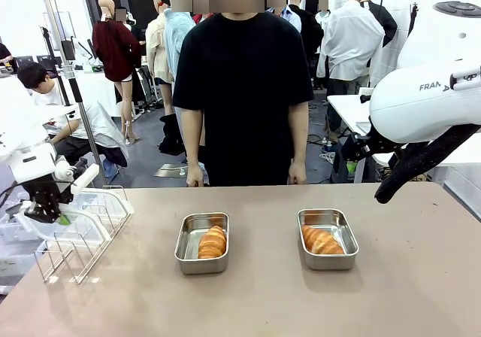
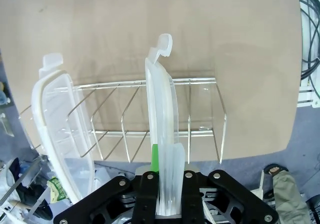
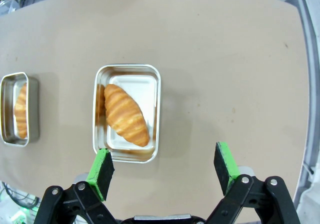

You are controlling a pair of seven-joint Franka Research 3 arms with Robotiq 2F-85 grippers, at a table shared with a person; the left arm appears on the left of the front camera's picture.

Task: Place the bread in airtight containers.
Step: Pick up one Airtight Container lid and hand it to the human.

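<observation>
currently the left gripper (image 1: 58,217) is clamping 1 clear lid (image 2: 161,124) edge-on, and that lid is standing upright in a slot of the wire rack (image 1: 90,235). a 2nd lid (image 2: 55,134) is leaning in a slot beside it. beyond the wire rack, 2 tins are lying uncovered: the near tin (image 1: 186,250) is holding 1 roll (image 1: 213,242), and the far tin (image 1: 331,224) is holding the other roll (image 1: 321,240). the right gripper (image 3: 163,168) is hanging above the far tin with its jaws spread and nothing between them.

as judged, both rolls are already sitting in tins, so lidding is the step in hand. lifting the lid straight up along its slot, without tilting, is advisable, so that its rim is not snagging the dividers or dragging the wire rack. turning it flat is best coming only once it is clear.

the lid's lower edge is hiding between the black fingers, so its seating on the wire rack's base is not determinable. 1 green pad is sitting behind the plastic.
</observation>
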